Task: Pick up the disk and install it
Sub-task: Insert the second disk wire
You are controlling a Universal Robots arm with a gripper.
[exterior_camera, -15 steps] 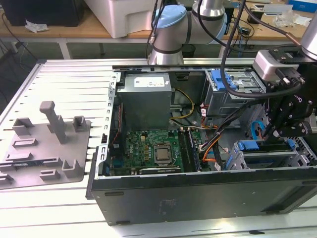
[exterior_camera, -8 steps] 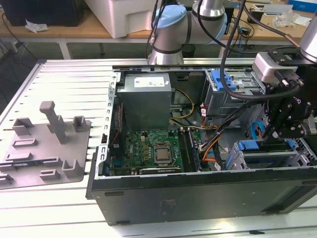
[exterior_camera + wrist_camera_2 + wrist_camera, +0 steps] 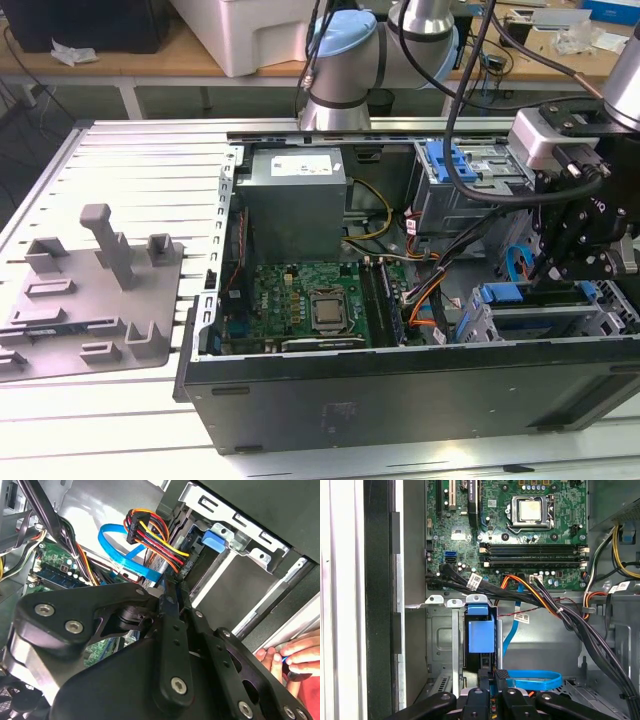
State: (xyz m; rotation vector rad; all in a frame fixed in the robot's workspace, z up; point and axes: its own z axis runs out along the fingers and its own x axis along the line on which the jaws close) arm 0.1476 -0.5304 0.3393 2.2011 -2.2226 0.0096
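Currently the install step is in hand: the disk (image 3: 480,627) stands on edge in the drive cage (image 3: 442,640) at the case's front corner, at the exterior view's right, with its blue carrier end facing out. It appears to be largely inserted; whether it is fully latched cannot be told.

The gripper (image 3: 495,677) is just beside the disk's outer end, in line with the slot. Its fingers are drawn narrow, nearly together; whether they pinch the carrier edge or merely press against it is not visible.

By judgement, final seating calls for a straight push along the cage rails, with no sideways load. The blue cable (image 3: 535,680) and the cable bundle (image 3: 560,615) lie close to the gripper and must stay clear. A person's hands are out beyond the case edge.
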